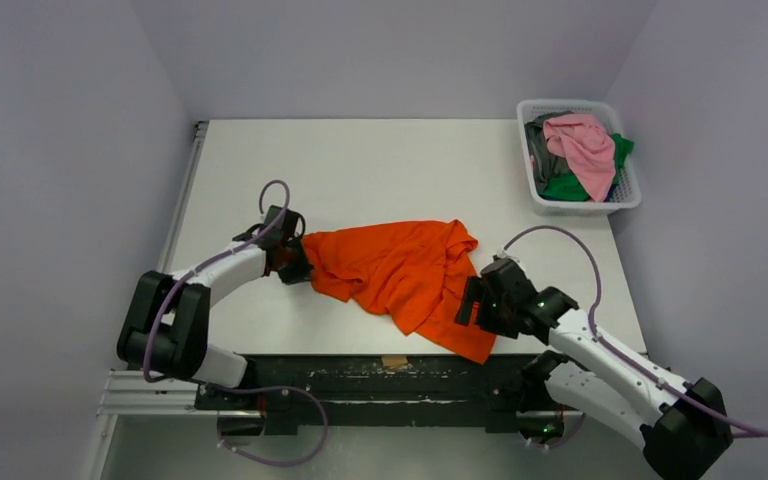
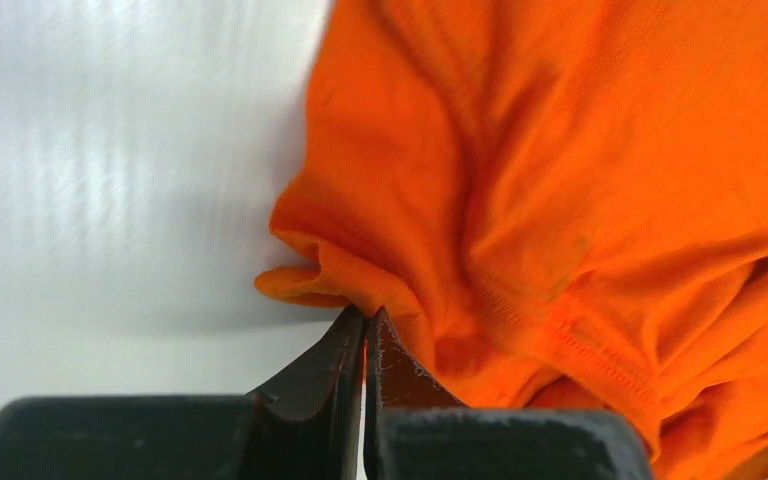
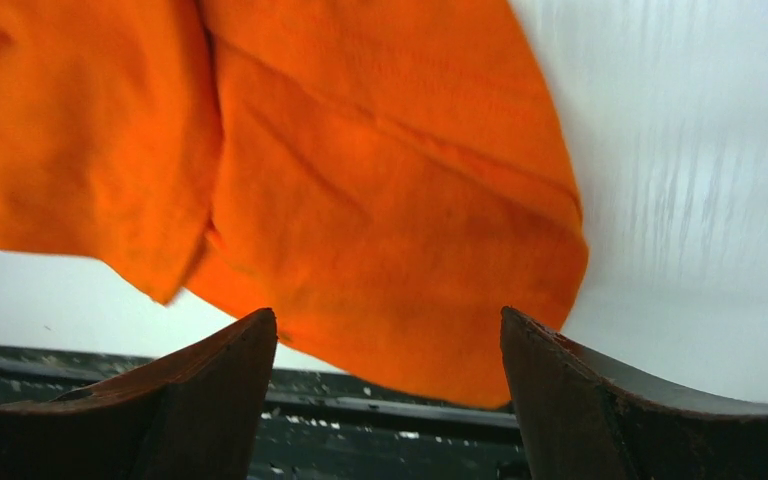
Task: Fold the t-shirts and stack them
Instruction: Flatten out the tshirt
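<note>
Top view: the orange t-shirt point(image 1: 400, 275) lies crumpled on the white table point(image 1: 380, 170), near the front edge. Its long axis runs diagonally, from the far-left end by the left gripper point(image 1: 295, 262) down to a near-right corner at the table's front edge. The right gripper point(image 1: 470, 300) sits just beside the shirt's right side. The pink t-shirt point(image 1: 585, 145), green t-shirt point(image 1: 565, 187) and grey t-shirt point(image 1: 543, 155) are piled in the basket point(image 1: 628, 195) at the far-right corner, well apart.

Left wrist cam: the left gripper point(image 2: 365, 318) has its tips pressed together on a small fold at the shirt's point(image 2: 560, 200) edge — the cloth spreads up and to the right of them.

Right wrist cam: the right gripper point(image 3: 387, 315) stands wide, nothing between its fingers point(image 3: 210, 390). The shirt point(image 3: 380, 200) lies just beyond the tips — we can't tell if they touch it.
</note>
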Controlling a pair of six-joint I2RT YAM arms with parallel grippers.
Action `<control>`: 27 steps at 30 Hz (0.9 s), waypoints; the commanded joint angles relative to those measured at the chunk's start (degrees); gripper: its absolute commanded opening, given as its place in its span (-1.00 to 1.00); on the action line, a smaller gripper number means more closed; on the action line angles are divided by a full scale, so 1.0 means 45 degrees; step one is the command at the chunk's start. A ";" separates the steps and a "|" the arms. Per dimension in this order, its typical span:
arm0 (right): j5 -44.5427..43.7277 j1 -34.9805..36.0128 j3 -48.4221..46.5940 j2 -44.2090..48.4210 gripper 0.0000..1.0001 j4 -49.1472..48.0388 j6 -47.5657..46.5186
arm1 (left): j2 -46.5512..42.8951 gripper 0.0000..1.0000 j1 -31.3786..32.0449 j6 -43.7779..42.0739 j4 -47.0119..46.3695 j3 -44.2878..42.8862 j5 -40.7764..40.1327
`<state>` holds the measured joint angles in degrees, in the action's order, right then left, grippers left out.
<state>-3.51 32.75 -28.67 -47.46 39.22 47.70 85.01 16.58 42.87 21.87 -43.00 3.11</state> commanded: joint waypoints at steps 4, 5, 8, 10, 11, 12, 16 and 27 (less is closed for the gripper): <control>-0.1539 0.4082 -0.1324 -0.2153 0.55 0.1988 0.2465 | -0.2611 -1.00 0.0027 0.0808 0.1640 0.0886 -0.2799; -0.1856 0.4493 -0.1447 -0.2691 0.54 0.2029 0.2534 | -0.2765 -1.00 0.0020 0.0847 0.1678 0.0960 -0.2870; -0.2238 0.4810 -0.1474 -0.4160 0.49 0.1272 0.2551 | -0.2963 -1.00 0.0024 0.0904 0.1603 0.1097 -0.2791; -0.2575 0.4811 -0.1450 -0.5051 0.44 0.0587 0.2601 | -0.3003 -1.00 0.0021 0.0853 0.1679 0.1065 -0.2786; -0.2657 0.4811 -0.1507 -0.5276 0.41 0.0529 0.2629 | -0.3024 -1.00 0.0024 0.0823 0.1759 0.1051 -0.2834; -0.2754 0.4811 -0.1533 -0.5770 0.39 0.0513 0.2738 | -0.3078 -1.00 0.0017 0.0807 0.1820 0.1042 -0.2898; -0.2574 0.4812 -0.1388 -0.6801 -0.20 0.0216 0.2828 | -0.3276 -1.00 0.0019 0.0815 0.1926 0.1112 -0.2801; -0.5453 0.4675 -0.4644 -0.4310 -1.00 0.2527 0.1774 | -0.7715 -1.00 0.0023 0.0847 0.4184 0.0137 -0.2281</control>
<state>-18.74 54.30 -40.75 -72.58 47.16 58.22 58.17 16.58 46.02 35.57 -37.91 -7.84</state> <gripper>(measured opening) 0.009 0.009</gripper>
